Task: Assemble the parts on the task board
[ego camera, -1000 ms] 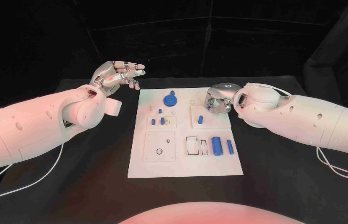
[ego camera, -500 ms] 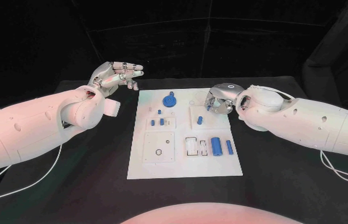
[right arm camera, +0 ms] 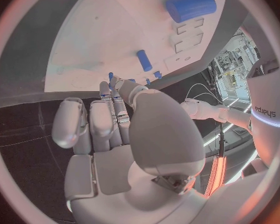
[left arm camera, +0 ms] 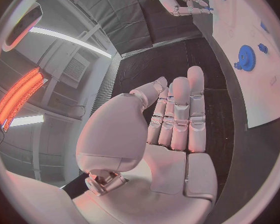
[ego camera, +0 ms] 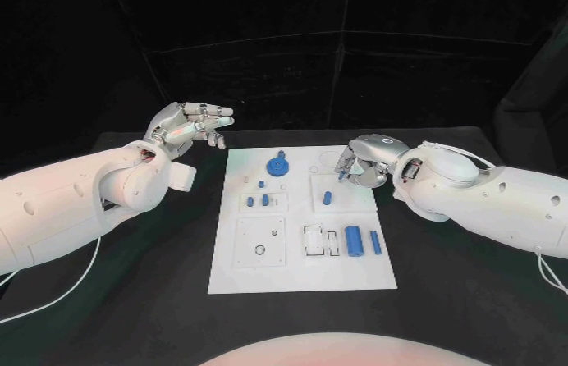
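Both hands differ: left hand fingers loosely apart, empty; right hand pinches a small blue part.

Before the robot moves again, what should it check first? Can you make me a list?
1. Left hand holds nothing, fingers apart, off the board: ok.
2. Right hand is over the white board, near its far right part: ok.
3. Right hand has a small blue piece between its fingertips: ok.
4. Blue gear rests on the board: ok.
5. Big blue cylinder lies on the board, untouched: ok.
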You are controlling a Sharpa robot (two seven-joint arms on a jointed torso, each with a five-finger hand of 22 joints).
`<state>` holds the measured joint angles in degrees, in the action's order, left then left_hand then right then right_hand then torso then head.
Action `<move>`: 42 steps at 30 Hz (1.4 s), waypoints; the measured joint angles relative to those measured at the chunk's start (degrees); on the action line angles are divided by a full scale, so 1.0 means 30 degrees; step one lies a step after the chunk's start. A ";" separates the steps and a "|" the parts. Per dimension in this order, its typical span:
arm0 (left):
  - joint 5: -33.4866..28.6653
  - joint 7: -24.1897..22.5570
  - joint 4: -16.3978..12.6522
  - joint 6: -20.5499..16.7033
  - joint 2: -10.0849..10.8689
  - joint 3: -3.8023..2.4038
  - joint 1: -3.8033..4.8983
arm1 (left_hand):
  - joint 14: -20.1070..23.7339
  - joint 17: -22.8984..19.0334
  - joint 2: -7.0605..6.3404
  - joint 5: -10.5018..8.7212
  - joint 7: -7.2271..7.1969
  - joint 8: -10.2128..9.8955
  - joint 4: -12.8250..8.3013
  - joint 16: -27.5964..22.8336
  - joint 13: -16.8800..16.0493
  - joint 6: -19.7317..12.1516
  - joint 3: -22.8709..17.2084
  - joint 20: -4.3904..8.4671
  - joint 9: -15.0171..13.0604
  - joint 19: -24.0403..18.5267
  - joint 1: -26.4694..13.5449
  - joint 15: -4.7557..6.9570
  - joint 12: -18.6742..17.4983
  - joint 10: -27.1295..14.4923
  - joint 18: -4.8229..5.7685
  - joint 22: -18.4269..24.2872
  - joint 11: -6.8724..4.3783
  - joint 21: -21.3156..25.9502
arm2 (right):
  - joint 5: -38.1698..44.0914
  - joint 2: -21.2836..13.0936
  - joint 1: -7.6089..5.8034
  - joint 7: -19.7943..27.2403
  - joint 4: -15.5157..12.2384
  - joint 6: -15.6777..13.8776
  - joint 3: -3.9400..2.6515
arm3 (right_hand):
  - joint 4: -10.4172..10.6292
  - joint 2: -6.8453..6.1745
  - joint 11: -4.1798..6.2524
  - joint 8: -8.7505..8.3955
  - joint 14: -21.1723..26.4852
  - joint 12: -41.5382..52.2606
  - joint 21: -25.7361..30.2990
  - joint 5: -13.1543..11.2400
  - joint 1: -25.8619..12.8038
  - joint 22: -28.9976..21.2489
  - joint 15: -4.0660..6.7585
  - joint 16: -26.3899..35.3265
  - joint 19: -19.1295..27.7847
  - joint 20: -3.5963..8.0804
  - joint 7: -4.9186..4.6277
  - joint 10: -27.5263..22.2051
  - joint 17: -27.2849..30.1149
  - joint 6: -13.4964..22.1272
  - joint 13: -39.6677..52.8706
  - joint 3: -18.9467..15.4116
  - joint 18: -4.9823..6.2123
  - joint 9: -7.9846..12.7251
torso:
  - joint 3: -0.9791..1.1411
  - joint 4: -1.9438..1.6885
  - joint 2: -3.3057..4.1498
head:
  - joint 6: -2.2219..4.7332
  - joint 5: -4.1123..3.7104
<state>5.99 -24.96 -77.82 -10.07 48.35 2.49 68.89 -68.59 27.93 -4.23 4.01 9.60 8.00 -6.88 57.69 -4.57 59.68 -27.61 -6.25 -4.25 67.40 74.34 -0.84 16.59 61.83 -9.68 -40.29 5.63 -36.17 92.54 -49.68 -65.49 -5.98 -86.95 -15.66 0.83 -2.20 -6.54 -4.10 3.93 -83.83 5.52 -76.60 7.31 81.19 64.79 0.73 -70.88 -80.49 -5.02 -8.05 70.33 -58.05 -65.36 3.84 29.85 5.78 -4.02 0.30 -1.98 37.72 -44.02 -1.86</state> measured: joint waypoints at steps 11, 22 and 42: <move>-0.0005 0.0036 -0.0162 -0.0009 -0.0080 0.0000 0.0004 | 0.0000 0.0000 0.0000 0.0000 0.0000 0.0000 0.0000 0.0000 0.0000 0.0000 0.0000 0.0000 0.0000 0.0000 0.0000 0.0000 0.0000 0.0000 0.0003 -0.0001 0.0000 -0.0001 | -0.0538 0.0421 -0.0064 -0.0006 -0.2616 -0.0480 -0.0012 | -0.0066 -0.0073 0.0000 0.0000 -0.0001 -0.0012 0.0001 0.0000 -0.0073 0.0016 0.0000 0.0000 0.0001 0.0000 -0.0001 -0.0001 -0.0001 0.0001 -0.0003 0.0066 0.0000 0.0001 | -0.0016 -0.0031 0.0000 | -0.0024 0.0302; -0.0010 0.0076 -0.0261 -0.0008 -0.0377 0.0000 0.0008 | 0.0042 -0.0013 0.0000 -0.0001 -0.0001 0.0000 0.0001 0.0000 0.0001 -0.0001 -0.0001 0.0001 0.0001 0.0000 0.0000 0.0042 0.0090 0.0000 0.0003 0.0018 0.0000 -0.0001 | -0.0153 0.2645 0.0148 0.0118 -0.2471 -0.0290 0.0008 | -0.0112 0.0002 0.0000 0.0000 -0.0001 -0.0013 0.0001 0.0000 -0.0148 0.0014 0.0000 0.0001 0.0001 0.0000 0.0000 -0.0001 -0.0003 0.0002 -0.0004 0.0110 -0.0001 0.0008 | -0.0020 -0.0068 0.0018 | -0.0258 0.1146; -0.0016 0.0139 -0.0303 0.0014 -0.0551 -0.0002 0.0017 | 0.0070 -0.0023 0.0000 -0.0001 -0.0001 0.0000 0.0001 0.0000 0.0001 -0.0001 -0.0001 0.0001 0.0001 -0.0001 0.0000 0.0069 0.0091 0.0000 0.0002 0.0019 0.0000 -0.0001 | 0.1364 0.4331 0.1417 0.0244 -0.1512 0.1147 0.0354 | -0.0114 -0.0074 0.0000 0.0000 -0.0001 -0.0088 0.0003 0.0000 -0.0223 -0.0029 -0.0001 0.0001 0.0001 0.0000 -0.0001 -0.0001 0.0049 0.0004 -0.0003 0.0108 0.0000 0.0010 | 0.0005 0.0005 0.0048 | -0.0677 0.1943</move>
<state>5.94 -24.54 -78.73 -10.03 46.69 2.48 68.95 -68.38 27.86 -4.23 4.01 9.60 8.00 -6.88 57.69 -4.57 59.68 -27.61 -6.25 -4.25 67.40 74.34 -0.63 16.86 61.83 -9.67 -40.23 5.63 -36.17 96.63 -36.69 -61.24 -5.24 -91.48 -12.22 1.89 -2.54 -6.77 -4.10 3.93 -83.83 5.25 -76.60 7.31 80.52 64.70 0.73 -70.88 -80.49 -5.02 -8.06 70.32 -57.91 -65.35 3.83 30.17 5.78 -3.99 0.31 -1.97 37.86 -46.05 3.97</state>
